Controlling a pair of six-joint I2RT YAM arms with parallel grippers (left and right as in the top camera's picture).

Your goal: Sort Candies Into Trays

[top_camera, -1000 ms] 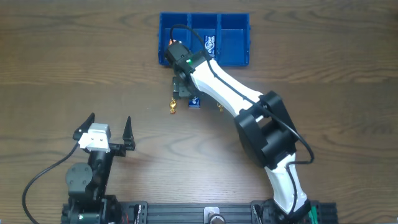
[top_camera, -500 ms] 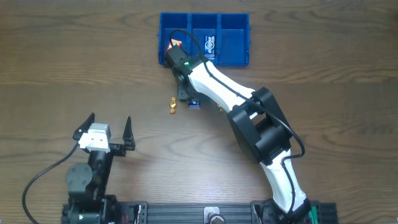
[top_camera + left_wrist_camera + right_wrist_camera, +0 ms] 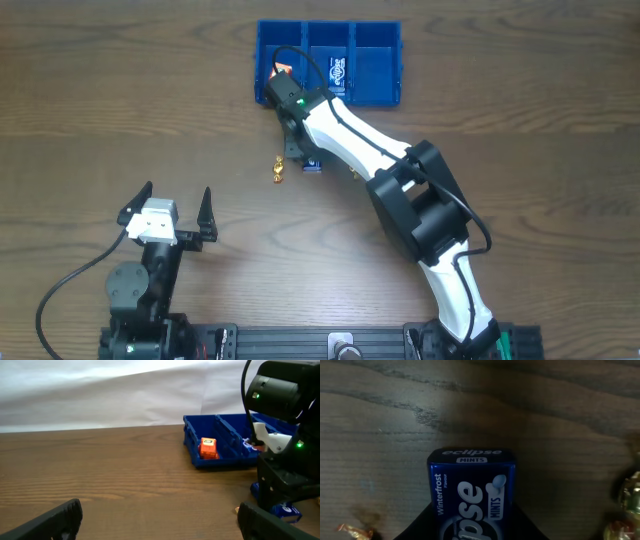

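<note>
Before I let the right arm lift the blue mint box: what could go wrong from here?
1. Gold-wrapped candies lie close beside the mint box, so the right gripper might knock or catch one.
2. The compartment of the tray nearest that gripper holds an orange candy; the box could end up there, mis-sorted.

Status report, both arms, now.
Left gripper open, near its base. Right gripper low over mint box. Gold candy close beside box; tray just beyond.
</note>
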